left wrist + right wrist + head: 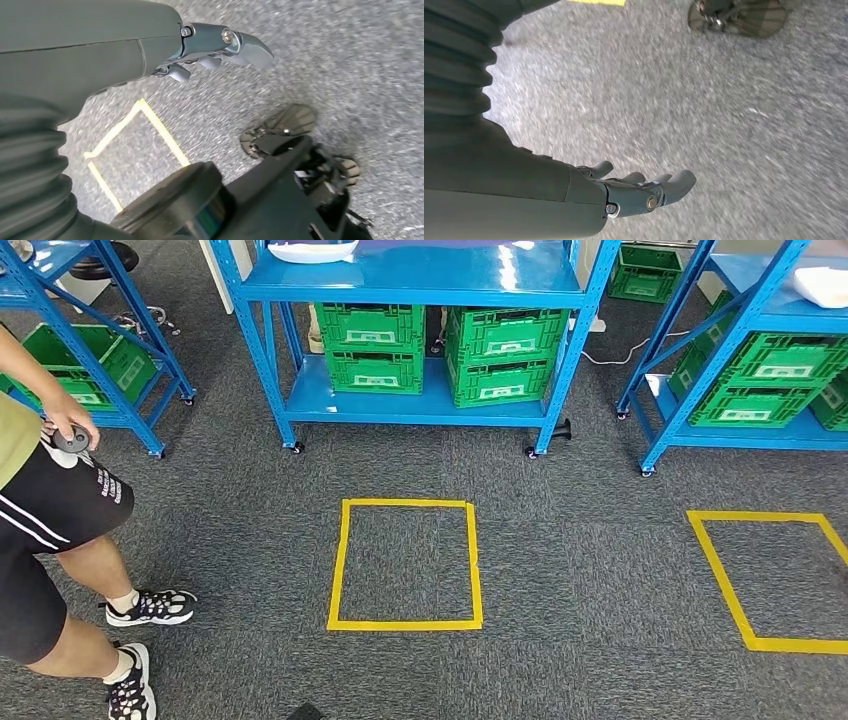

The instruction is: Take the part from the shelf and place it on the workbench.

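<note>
A white part (pixel 312 250) lies on the top level of the middle blue shelf (pixel 410 285), straight ahead across the carpet. Another white object (pixel 825 285) lies on the blue shelf (pixel 770 350) at the right. My left hand (pixel 220 50) hangs over the grey carpet in the left wrist view, fingers apart and holding nothing. My right hand (pixel 644 190) hangs the same way in the right wrist view, fingers spread and empty. Both hands are far from the shelves.
Green crates (pixel 375 345) fill the lower levels of all three shelves. A yellow tape rectangle (pixel 405 563) marks the carpet ahead, another (pixel 770 580) to its right. A person (pixel 60 510) in black shorts stands close at the left, holding a small device (pixel 70 440).
</note>
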{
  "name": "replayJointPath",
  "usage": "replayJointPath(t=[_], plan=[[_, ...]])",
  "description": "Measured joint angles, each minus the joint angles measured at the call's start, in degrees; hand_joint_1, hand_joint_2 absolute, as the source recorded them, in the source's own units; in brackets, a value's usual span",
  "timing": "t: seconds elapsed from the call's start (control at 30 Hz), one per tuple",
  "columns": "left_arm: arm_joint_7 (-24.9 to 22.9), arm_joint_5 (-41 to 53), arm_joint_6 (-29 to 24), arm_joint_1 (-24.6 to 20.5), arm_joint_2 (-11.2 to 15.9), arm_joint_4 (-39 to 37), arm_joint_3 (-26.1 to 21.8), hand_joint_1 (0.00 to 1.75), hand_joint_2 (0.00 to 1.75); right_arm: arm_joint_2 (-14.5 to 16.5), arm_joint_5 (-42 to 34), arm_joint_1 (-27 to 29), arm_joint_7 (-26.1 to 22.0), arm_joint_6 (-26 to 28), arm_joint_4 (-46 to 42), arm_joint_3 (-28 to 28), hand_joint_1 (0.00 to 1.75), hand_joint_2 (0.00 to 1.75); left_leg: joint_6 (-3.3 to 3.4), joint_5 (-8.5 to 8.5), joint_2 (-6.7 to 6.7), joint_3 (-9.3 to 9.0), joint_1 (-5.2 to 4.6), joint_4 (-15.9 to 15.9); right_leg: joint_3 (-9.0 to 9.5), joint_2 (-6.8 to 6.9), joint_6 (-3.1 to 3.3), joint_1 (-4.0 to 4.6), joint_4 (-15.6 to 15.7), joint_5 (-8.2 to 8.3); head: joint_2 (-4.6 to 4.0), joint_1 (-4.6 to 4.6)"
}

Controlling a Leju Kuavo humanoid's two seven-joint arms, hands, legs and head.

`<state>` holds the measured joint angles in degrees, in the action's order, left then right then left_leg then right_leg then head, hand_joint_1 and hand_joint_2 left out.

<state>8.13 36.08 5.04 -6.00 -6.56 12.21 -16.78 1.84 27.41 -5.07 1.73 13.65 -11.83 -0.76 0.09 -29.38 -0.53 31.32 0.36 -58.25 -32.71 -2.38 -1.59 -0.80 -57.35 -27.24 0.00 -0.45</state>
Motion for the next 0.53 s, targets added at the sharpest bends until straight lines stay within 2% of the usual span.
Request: replayJointPath(t=[0.03, 0.13, 0.17, 0.37, 0.43, 0.5, 0.53], plan=[[-0.38, -1.13, -0.20, 0.55, 0.18, 0.27, 0.23, 0.00, 1.75, -0.01, -0.88, 0.54, -0.04, -0.48, -0.16, 0.00, 0.00, 1.31, -0.01, 0.00, 0.00, -0.01, 0.01, 0.03, -0.01, 0.00, 0.01, 0.01, -0.02, -0.02, 0.00, -0.01], [-1.37, -5.13, -0.81, 2.33, 0.82, 1.21, 1.24, 0.00, 0.44, -0.02, -3.98, 2.29, -0.20, -2.04, -0.97, 0.00, 0.00, 0.00, -0.03, -0.01, 0.00, -0.01, 0.03, 0.09, -0.05, 0.01, 0.11, 0.03, -0.06, -0.10, 0.00, -0.01], [-1.70, -6.58, -1.04, 2.91, 1.06, 1.56, 1.69, 0.00, 0.00, -0.03, -5.09, 2.84, -0.22, -2.59, -1.31, 0.00, 0.00, 0.00, -0.04, -0.02, 0.00, -0.02, 0.03, 0.10, -0.06, 0.02, 0.16, 0.03, -0.08, -0.14, 0.00, -0.01], [-3.47, -14.98, -2.15, 6.18, 2.32, 3.70, 4.90, 0.00, 0.00, -0.19, -11.42, 5.91, -0.58, -5.71, -3.38, 0.00, 0.00, 0.00, -0.08, -0.05, 0.00, -0.01, 0.03, 0.11, -0.06, 0.04, 0.20, 0.04, -0.13, -0.24, 0.00, -0.01], [-4.08, -17.83, -2.55, 7.35, 2.78, 4.49, 6.15, 0.00, 0.87, -0.31, -13.58, 7.00, -0.87, -6.77, -4.14, 0.00, 0.00, 0.00, -0.09, -0.06, 0.00, 0.00, 0.03, 0.11, -0.06, 0.04, 0.20, 0.04, -0.13, -0.25, 0.00, 0.00], [-4.69, -20.77, -2.97, 8.53, 3.27, 5.32, 7.47, 0.00, 1.75, -0.44, -15.80, 8.10, -1.10, -7.85, -4.99, 0.00, 0.00, 0.87, -0.13, -0.08, 0.00, 0.00, 0.03, 0.11, -0.04, 0.04, 0.23, 0.04, -0.13, -0.27, 0.00, 0.00], [-4.84, -21.48, -3.05, 8.81, 3.39, 5.53, 7.79, 0.00, 1.75, -0.48, -16.33, 8.37, -1.15, -8.11, -5.20, 0.00, 0.00, 1.16, -0.14, -0.09, 0.00, 0.00, 0.03, 0.11, -0.04, 0.04, 0.23, 0.04, -0.13, -0.28, 0.00, 0.00]])
